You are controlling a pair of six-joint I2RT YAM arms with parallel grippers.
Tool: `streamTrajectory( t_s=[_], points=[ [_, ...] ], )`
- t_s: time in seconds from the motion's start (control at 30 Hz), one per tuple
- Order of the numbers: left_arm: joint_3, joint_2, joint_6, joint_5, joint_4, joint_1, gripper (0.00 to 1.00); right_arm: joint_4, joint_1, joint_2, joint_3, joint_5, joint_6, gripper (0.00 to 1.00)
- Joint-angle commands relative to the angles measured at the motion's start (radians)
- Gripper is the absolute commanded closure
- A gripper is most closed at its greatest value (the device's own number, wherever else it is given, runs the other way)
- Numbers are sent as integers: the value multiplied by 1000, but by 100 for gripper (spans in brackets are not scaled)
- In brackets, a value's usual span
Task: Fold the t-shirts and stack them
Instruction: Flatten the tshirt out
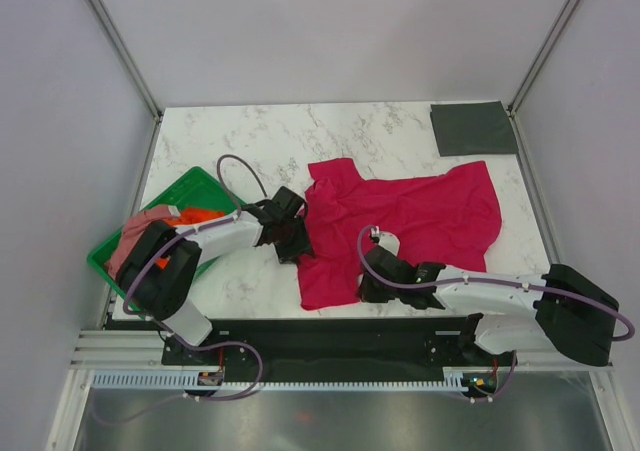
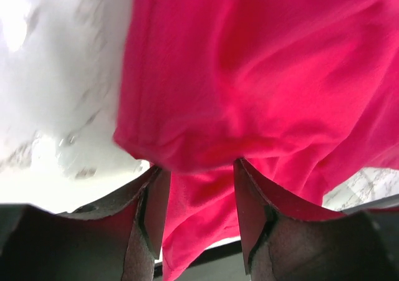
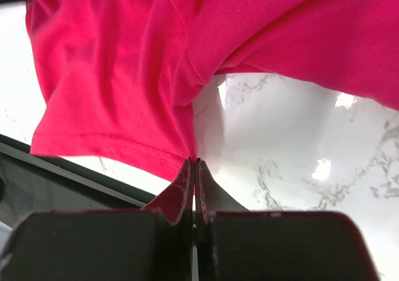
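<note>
Well, white marbled tabletop (image 1: 400,131) inside pale grey walls (image 1: 330,31). Mid-table sprawls a crimson-red cloth t-shirt (image 1: 420,216), long axis slanting near-left to far-right; left gripper (image 2: 195,166) gapes around a fold, right gripper (image 3: 194,161) pinches its hem.

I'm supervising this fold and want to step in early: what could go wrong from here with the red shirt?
1. The right claw is shut on only the very edge of the crimson-red t-shirt hem. So thin a pinch may slip when pulled.
2. The left claw stands open with bunched cloth between its fingers. Closing there may catch several layers and skew the fold.
3. The shirt lies wrinkled, so creases may get folded in.
</note>
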Motion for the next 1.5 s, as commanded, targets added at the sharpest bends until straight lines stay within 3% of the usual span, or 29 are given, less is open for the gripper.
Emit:
streamTrajectory(
  t_s=[0.0, 0.27, 0.43, 0.53, 0.73, 0.97, 1.13, 1.47],
  points=[
    [87, 76, 106, -63, 13, 12, 48, -56, 2, -38, -15, 26, -21, 100],
    [244, 237, 202, -75, -17, 69, 48, -87, 2, -22, 0, 52, -12, 100],
    [343, 254, 277, -72, -84, 107, 46, -52, 4, 37, 35, 79, -4, 100],
    [367, 185, 320, -92, -197, 104, 44, -45, 2, 76, 77, 66, -9, 91],
    [157, -120, 255, -19, -270, 55, 44, -62, 2, 33, 92, 44, -15, 74],
    [-103, -317, 83, 130, -64, -5, 45, -127, 2, -64, 123, 33, -21, 67],
    [-216, -326, 23, 169, 74, -11, 46, -157, 2, -119, 137, 42, -18, 65],
    [-270, -233, -14, 167, 120, -54, 54, -211, 2, -165, 149, 95, -9, 65]
  ],
)
